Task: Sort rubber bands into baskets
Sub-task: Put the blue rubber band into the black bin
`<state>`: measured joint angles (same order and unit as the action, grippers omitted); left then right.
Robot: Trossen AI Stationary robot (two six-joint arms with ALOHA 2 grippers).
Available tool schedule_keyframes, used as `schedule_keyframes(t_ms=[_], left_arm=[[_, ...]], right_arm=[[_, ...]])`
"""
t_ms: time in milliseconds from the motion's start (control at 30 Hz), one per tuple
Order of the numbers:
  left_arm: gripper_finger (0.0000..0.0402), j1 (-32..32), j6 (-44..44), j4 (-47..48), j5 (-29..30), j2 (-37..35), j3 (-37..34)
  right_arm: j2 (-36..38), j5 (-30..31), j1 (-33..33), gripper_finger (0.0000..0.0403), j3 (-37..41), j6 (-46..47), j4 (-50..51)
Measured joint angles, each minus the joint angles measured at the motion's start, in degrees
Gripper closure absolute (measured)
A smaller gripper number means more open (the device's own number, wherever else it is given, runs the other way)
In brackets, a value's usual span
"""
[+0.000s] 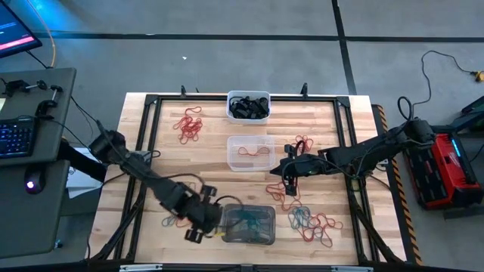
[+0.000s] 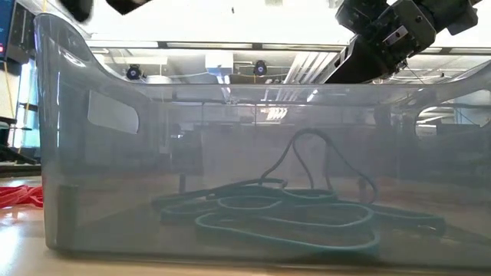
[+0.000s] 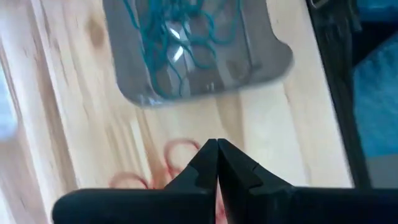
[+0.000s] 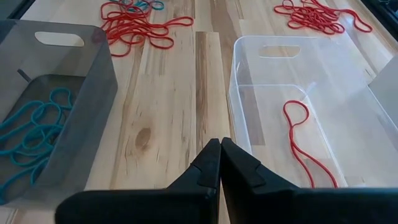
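Note:
Three baskets stand in a row down the table's middle. The white basket (image 1: 248, 106) at the far edge holds chunky black objects. The clear basket (image 1: 251, 153) holds one red band (image 4: 298, 137). The grey basket (image 1: 248, 224) near the front holds teal bands (image 3: 168, 37). My left gripper (image 1: 198, 227) hangs shut just left of the grey basket and above loose red bands (image 3: 180, 155); I see nothing between its fingers. My right gripper (image 1: 291, 172) is shut and hovers over bare wood between the clear basket (image 4: 311, 112) and the grey basket (image 4: 56, 93).
Loose bands lie on the wood: a red heap (image 1: 189, 125) at the far left, a mixed red and teal heap (image 1: 310, 221) at the near right, red ones (image 1: 283, 196) under my right arm, and a few (image 1: 170, 221) beside my left gripper. A black frame (image 1: 151, 99) borders the table.

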<state>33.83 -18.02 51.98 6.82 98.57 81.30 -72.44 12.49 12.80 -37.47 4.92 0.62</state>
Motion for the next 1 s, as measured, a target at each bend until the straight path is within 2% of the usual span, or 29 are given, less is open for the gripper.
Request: schedule_keyframes(t_ms=[300,467,733,1000], left_arm=[[0.0401,8.0,-16.5,6.2,1.5,-0.8,-0.5],[0.0401,12.1,-27.9,5.3,1.5,-3.0,-7.5],[0.0401,17.4,-46.5,-0.2,2.1,-10.9,-19.1],[0.0400,19.7,-62.4,-4.9,-2.0,-13.5,-28.7]], right_arm=[[0.0,0.0,0.0,0.0403,0.0,-0.4,-0.1],[0.0,0.0,0.0,0.0403,0.0,-0.4,-0.4],[0.0,0.0,0.0,0.0403,0.0,-0.4,-0.6],[0.0,0.0,0.0,0.0403,0.0,-0.4,-0.9]])
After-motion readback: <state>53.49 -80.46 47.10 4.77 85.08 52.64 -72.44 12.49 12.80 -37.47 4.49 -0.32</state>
